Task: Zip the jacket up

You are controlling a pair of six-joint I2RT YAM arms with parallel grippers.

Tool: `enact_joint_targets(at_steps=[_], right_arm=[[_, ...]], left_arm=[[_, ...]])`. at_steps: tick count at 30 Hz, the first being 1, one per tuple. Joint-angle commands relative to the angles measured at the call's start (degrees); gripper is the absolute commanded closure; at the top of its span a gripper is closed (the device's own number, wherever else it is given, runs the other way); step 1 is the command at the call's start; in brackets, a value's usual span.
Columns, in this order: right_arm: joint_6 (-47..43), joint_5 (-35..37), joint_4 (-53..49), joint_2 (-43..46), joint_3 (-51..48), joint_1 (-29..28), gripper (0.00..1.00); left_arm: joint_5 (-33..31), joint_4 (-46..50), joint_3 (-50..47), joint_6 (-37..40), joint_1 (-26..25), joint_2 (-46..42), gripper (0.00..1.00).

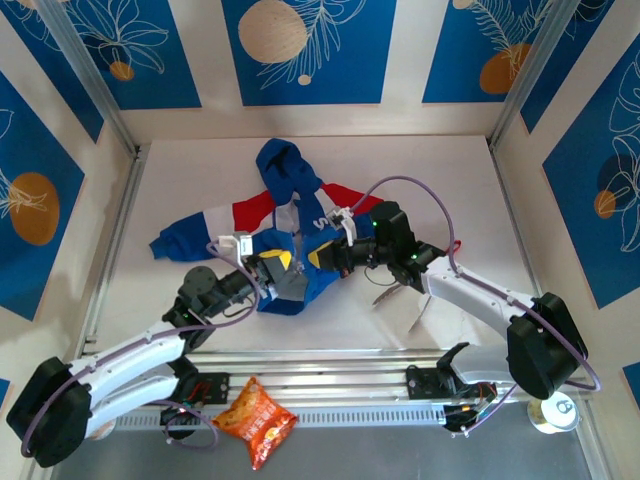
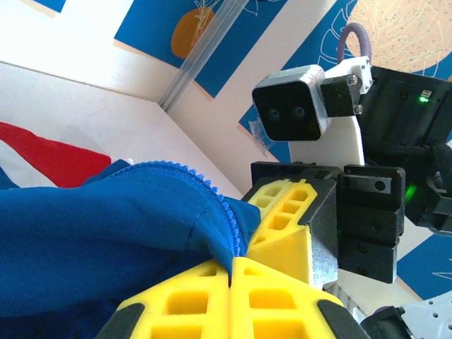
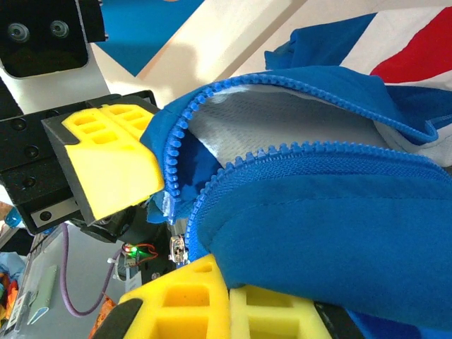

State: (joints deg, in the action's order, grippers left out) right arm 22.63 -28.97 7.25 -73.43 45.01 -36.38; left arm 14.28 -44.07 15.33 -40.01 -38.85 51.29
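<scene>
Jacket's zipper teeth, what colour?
Blue. The zipper teeth show best in the right wrist view.

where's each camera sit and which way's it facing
top external: above and behind the robot, looking down on the table and jacket; both arms, left tool and right tool at its hem.
left wrist: on the left arm, looking along its yellow fingers at the zipper edge.
right wrist: on the right arm, looking along its fingers at the open zipper.
shared: each wrist view shows the other arm's tool and zipper teeth.
</scene>
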Motion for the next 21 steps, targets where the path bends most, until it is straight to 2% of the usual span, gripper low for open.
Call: enact_joint_targets(at_steps=[1,21], right_arm=[[0.3,-1.6,2.0,-0.4,2.2,-0.6,1.0],[2.1,-0.7,3.7,-0.4,2.2,-0.8,1.0]], left_arm=[[0.0,-3.2,-0.8,-0.6,0.4,0.2,1.0],[0.5,-5.1,-2.2,-2.0,0.4,0.5,1.0]])
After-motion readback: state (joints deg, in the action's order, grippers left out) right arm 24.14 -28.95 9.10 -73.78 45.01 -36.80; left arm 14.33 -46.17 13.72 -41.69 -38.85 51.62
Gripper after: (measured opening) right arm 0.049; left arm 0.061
